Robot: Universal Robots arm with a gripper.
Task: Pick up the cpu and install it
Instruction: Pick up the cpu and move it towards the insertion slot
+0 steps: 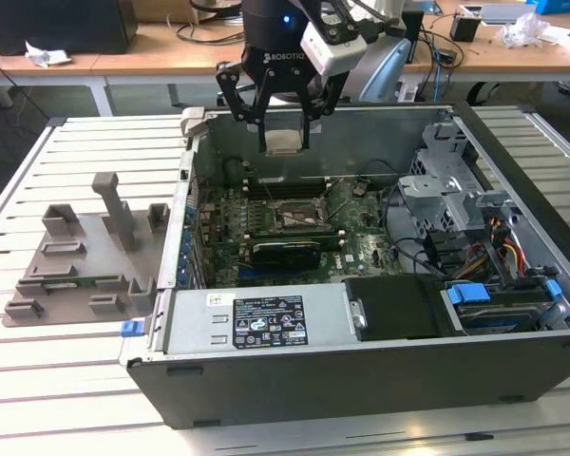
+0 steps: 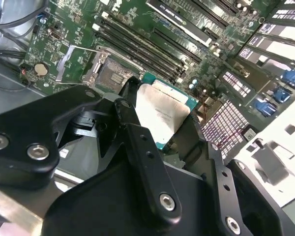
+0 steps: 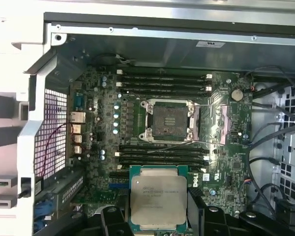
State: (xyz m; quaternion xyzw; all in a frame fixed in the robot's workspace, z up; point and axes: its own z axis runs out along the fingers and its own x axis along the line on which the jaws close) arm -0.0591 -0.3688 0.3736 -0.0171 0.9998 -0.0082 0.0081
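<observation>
Hovering over the open case (image 1: 380, 380), the end effector (image 1: 284, 142) pinches the cpu (image 3: 159, 199) flat between fingers (image 2: 137, 142) closed on its edges. The cpu hangs above the motherboard (image 3: 226, 147), clear of the bare socket (image 3: 168, 120).

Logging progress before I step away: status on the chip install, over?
Status: tool shut on the chip, hanging above the open computer case. Chip not yet in the socket; socket open and bare. Nothing seen in the way.
</observation>
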